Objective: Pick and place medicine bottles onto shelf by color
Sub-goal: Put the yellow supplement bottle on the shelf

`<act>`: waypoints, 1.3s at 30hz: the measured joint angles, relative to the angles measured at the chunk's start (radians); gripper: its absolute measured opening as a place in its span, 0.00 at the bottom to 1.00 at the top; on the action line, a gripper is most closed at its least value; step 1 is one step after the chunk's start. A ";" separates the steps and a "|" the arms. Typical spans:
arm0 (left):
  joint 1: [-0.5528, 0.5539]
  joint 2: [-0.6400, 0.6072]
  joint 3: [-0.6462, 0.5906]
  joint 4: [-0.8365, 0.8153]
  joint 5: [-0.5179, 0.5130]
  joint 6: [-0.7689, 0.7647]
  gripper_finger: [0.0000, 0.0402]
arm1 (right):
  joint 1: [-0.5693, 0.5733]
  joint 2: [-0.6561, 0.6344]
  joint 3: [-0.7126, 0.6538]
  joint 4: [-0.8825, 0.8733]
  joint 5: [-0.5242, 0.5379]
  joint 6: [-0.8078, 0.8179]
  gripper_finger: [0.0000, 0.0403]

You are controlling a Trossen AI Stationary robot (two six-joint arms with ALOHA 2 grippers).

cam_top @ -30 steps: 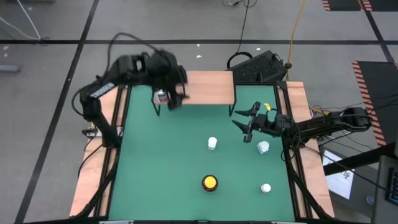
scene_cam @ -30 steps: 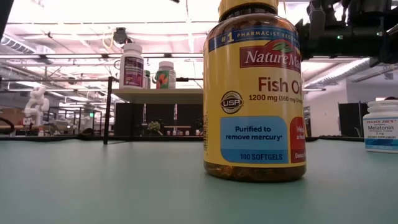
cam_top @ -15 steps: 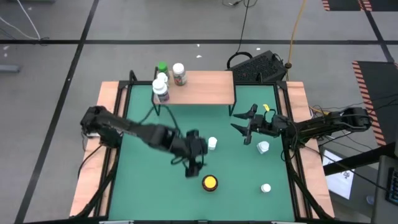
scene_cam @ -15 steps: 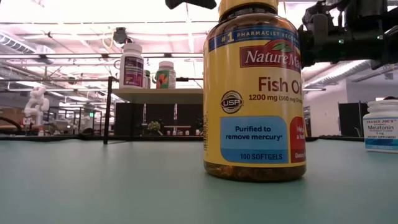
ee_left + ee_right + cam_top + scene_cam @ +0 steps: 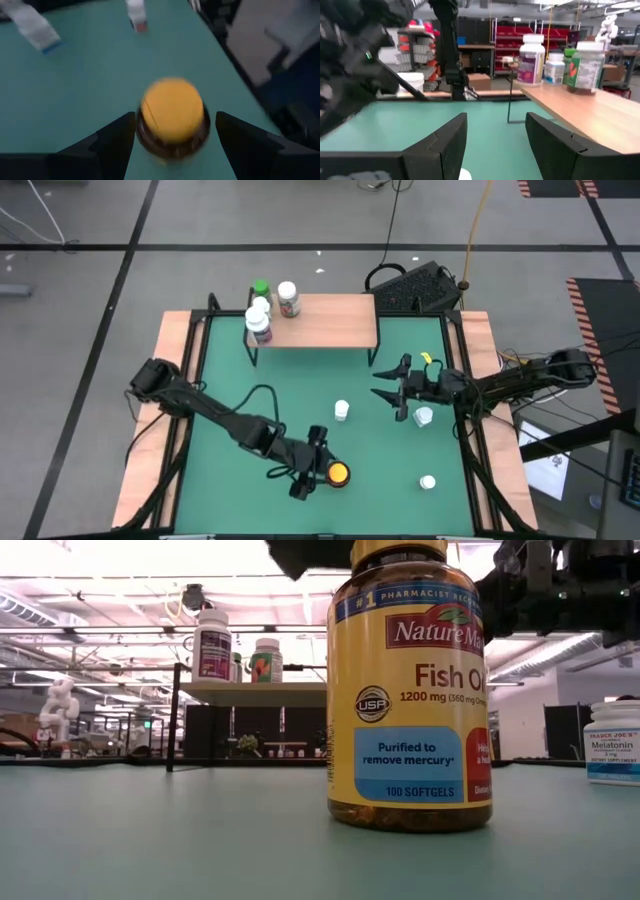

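Note:
The amber bottle with a yellow cap (image 5: 338, 473) stands upright on the green table, near its front edge; it fills the low view (image 5: 410, 690). My left gripper (image 5: 320, 466) is open and reaches slanting down from the table's left. In the left wrist view its fingers (image 5: 116, 142) stand on either side of the yellow cap (image 5: 172, 109) with gaps showing. My right gripper (image 5: 398, 390) is open and empty above the table's right half, beside a white bottle (image 5: 424, 417). The wooden shelf (image 5: 330, 322) at the far edge carries several bottles, one of them green-capped (image 5: 261, 287).
A white bottle (image 5: 342, 411) stands mid-table and a small white one (image 5: 428, 482) stands near the front right. The bottles fill the shelf's left end (image 5: 535, 57), and its right part (image 5: 600, 112) is bare wood. Light-wood strips edge the table's left and right sides.
My left gripper has left the shelf's left end, where a white bottle now stands. It has swept toward the table's near edge and come to the amber bottle, with its fingers now on either side of the cap. The bottles on the table have stayed put.

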 joint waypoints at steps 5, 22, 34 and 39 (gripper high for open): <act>0.012 0.028 0.004 0.054 0.062 0.029 0.69 | 0.000 0.000 0.001 0.003 0.002 0.005 0.49; 0.082 0.108 0.004 0.160 0.259 0.052 0.88 | 0.001 0.001 0.001 -0.054 0.001 0.035 0.49; 0.110 0.122 0.003 0.179 0.309 0.037 0.57 | 0.001 0.001 0.001 -0.044 0.003 0.007 0.49; 0.125 0.113 0.004 0.162 0.293 -0.015 0.54 | 0.001 0.001 0.001 -0.046 0.003 0.004 0.49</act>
